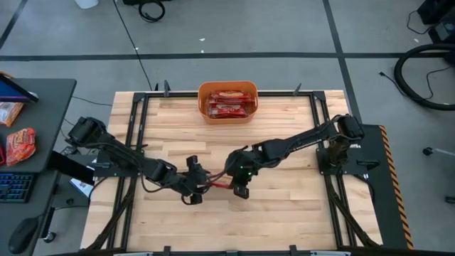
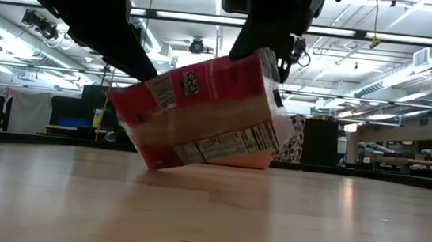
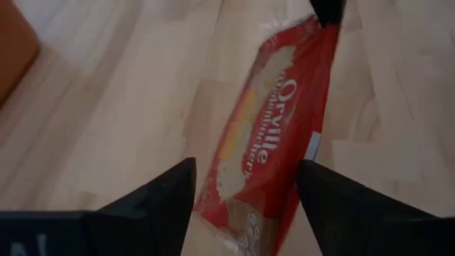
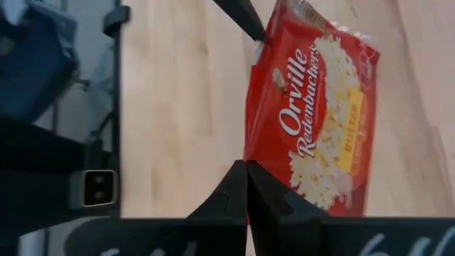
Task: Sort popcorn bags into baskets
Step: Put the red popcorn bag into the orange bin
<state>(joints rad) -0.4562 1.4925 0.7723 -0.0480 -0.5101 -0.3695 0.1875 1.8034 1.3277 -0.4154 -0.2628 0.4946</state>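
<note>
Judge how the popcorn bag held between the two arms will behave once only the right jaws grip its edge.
The popcorn bag looks flat and thin, so it probably hangs from the shut right gripper rather than staying level. Its glossy foil may slip. It already sits tilted above the table, suggesting little weight; the left gripper stands open.

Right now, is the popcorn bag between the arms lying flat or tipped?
Tipped: the popcorn bag hangs with one lower corner near the table, raised toward the right end effector.

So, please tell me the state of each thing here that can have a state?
Left gripper: open, fingers either side of the popcorn bag's end.
Right gripper: shut on the popcorn bag's edge.
Popcorn bag: tilted, one edge hanging above the table, other raised.
Orange basket: upright, holding popcorn bags.
</note>
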